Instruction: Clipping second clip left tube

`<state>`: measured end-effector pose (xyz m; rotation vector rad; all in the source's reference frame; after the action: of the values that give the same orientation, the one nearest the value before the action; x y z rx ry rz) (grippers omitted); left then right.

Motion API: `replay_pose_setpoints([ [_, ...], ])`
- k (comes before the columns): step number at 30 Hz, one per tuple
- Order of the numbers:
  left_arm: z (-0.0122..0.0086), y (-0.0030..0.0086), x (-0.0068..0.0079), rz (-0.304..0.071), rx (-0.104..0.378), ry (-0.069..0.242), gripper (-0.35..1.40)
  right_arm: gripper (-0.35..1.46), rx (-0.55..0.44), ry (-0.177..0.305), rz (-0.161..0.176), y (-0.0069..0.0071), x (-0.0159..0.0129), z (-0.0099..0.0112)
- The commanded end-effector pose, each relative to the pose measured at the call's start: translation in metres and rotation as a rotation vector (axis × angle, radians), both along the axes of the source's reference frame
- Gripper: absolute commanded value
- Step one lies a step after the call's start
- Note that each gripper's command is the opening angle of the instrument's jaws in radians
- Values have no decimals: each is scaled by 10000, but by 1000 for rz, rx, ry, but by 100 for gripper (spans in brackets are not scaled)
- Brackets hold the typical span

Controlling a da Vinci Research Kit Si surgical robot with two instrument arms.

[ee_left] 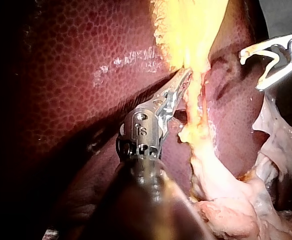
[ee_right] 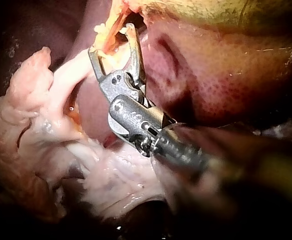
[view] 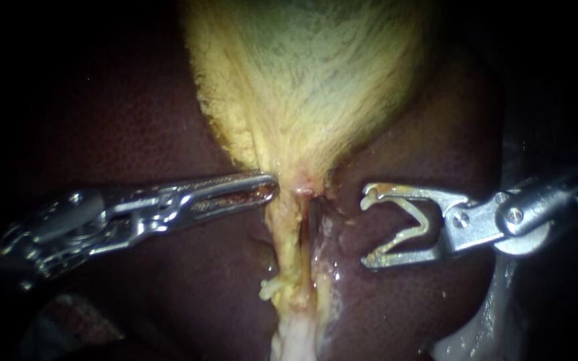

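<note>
The yellow gallbladder narrows to a neck, and the left tube runs down from it beside a thinner pale strand. My left instrument comes in flat from the left, its jaws shut on the edge of the gallbladder neck; the left wrist view shows its tip at that yellow tissue. My right instrument stands to the right of the tubes and apart from them. Its jaws are spread wide and hold an open V-shaped clip between them, mouth toward the tubes. The right wrist view shows those jaws just short of the yellow tissue.
Dark red liver lies on both sides of the gallbladder and under both instruments. Pale fatty tissue hangs below the tubes and spreads wide in the wrist views. Wet, shiny tissue lies under the right shaft.
</note>
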<state>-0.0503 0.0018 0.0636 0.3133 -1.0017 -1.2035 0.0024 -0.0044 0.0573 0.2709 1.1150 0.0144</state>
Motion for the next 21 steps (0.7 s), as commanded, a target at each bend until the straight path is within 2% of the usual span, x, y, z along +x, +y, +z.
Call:
replay_pose_setpoints([
  [1,-1,0,2,1,1,-1,-35,60,-1,0,0,-1,1,0],
  [4,-7,3,12,7,4,-6,-35,60,26,0,4,-8,9,4],
  [8,-18,6,34,-4,3,5,-35,60,76,-7,20,-20,28,14],
  [11,-27,3,50,-11,1,13,-35,59,153,-17,41,-32,48,26],
  [13,-31,1,57,-13,0,15,-35,58,176,-19,44,-42,64,36],
  [17,-40,-3,62,-16,1,17,-35,58,235,-27,55,-58,92,56],
  [21,-45,-5,61,-17,1,18,-35,58,255,-27,50,-65,115,74],
])
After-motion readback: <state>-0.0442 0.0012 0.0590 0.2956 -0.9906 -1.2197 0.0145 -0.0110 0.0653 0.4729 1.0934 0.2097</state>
